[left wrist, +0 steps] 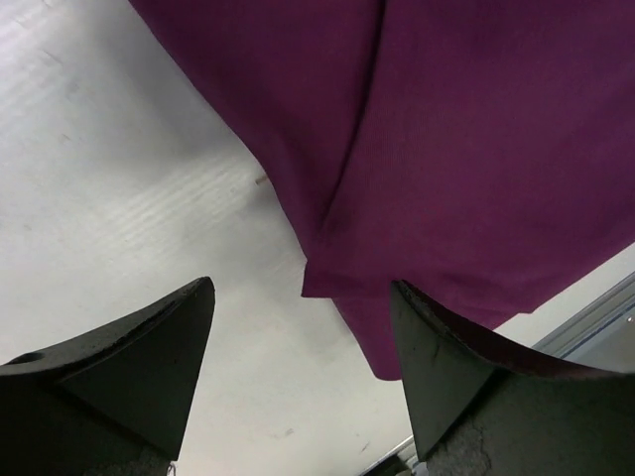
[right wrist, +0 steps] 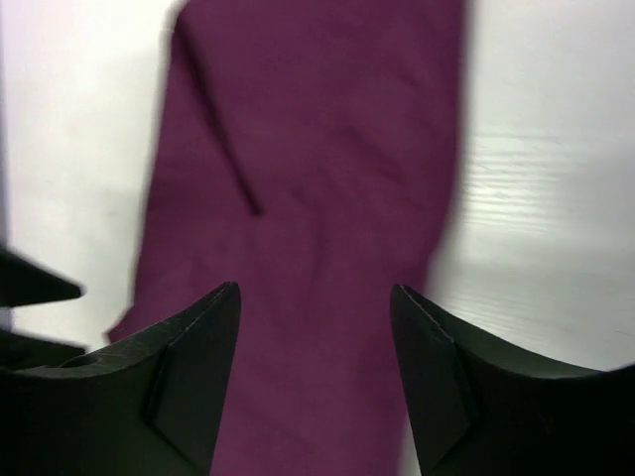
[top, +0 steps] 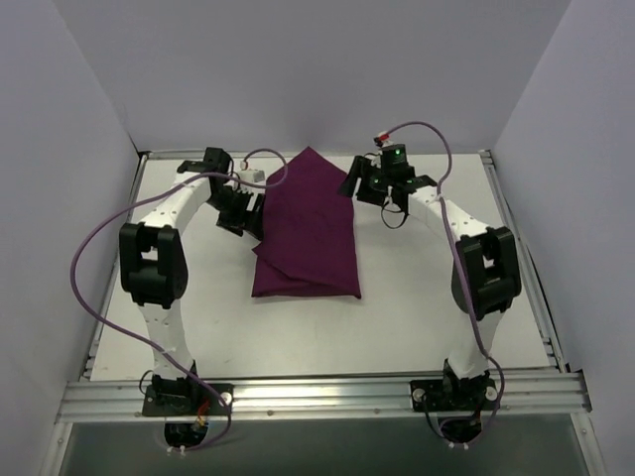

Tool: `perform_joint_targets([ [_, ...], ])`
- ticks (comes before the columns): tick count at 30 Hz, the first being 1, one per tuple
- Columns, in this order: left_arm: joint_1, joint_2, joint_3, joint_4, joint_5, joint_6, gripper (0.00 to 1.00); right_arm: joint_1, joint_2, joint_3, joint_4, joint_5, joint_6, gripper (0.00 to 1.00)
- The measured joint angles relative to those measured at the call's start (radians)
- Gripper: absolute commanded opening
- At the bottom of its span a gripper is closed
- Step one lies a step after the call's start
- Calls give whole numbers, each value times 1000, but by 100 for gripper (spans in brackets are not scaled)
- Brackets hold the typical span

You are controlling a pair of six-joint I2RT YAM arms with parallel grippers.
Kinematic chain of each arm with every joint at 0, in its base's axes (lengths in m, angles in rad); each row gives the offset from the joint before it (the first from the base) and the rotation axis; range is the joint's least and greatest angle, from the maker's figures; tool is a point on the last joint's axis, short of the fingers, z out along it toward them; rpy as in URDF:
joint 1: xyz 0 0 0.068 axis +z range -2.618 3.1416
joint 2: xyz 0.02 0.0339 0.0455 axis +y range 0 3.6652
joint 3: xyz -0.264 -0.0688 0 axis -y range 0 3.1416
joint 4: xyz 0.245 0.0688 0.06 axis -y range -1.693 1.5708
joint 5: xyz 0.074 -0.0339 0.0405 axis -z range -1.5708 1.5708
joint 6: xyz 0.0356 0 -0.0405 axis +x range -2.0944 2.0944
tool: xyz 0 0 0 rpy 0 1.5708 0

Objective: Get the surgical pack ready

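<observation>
purple cloth [top: 306,228] lying folded mid-frame on the desk [top: 298,337], both tools gaping wide and empty

i am seeing the left tool [left wrist: 300,293] hovering at the cloth's left edge and the right tool [right wrist: 316,297] over its upper right corner. i am judging the cloth light, soft and floppy, so i am aiming to pinch a loose corner or fold edge, not the flat middle.
</observation>
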Motion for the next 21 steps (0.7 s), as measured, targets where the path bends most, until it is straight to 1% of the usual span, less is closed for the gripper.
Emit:
perform_joint_targets([
  [1, -9, 1, -11, -13, -4, 10, 79, -29, 23, -6, -16, -10, -9, 53],
  [2, -16, 2, -20, -24, -11, 20, 77, -53, 50, -8, -25, -24, -21, 43],
  [3, -23, 4, -29, -33, -16, 26, 73, -70, 79, -12, -29, -37, -34, 39],
  [4, -31, 7, -38, -39, -19, 31, 61, -82, 110, -19, -28, -53, -43, 35],
  [5, -37, 11, -43, -41, -20, 33, 55, -86, 129, -26, -25, -65, -48, 27],
  [6, -42, 13, -53, -37, -21, 40, 50, -87, 150, -39, -20, -79, -55, 26],
  [7, -45, 14, -66, -35, -22, 45, 49, -84, 170, -51, -18, -95, -58, 24],
  [8, -47, 14, -79, -35, -23, 48, 42, -79, 185, -62, -8, -105, -56, 22],
  [10, -48, 14, -107, -31, -27, 55, 38, -73, 204, -88, 22, -119, -53, 22],
  [11, -47, 14, -122, -26, -32, 58, 32, -73, 208, -101, 38, -122, -48, 22],
  [13, -46, 19, -145, -20, -47, 59, 27, -72, 209, -122, 74, -129, -34, 22],
  [14, -46, 27, -148, -18, -53, 60, 24, -74, 209, -126, 87, -129, -28, 24],
  [16, -46, 45, -148, -3, -64, 59, 24, -77, 209, -127, 106, -132, -22, 29],
  [17, -46, 55, -148, 5, -69, 59, 24, -81, 209, -127, 110, -134, -22, 36],
  [19, -46, 72, -148, 17, -72, 56, 24, -83, 207, -123, 97, -132, -40, 46],
  [21, -46, 82, -148, 29, -74, 53, 24, -82, 192, -109, 39, -113, -82, 55],
])
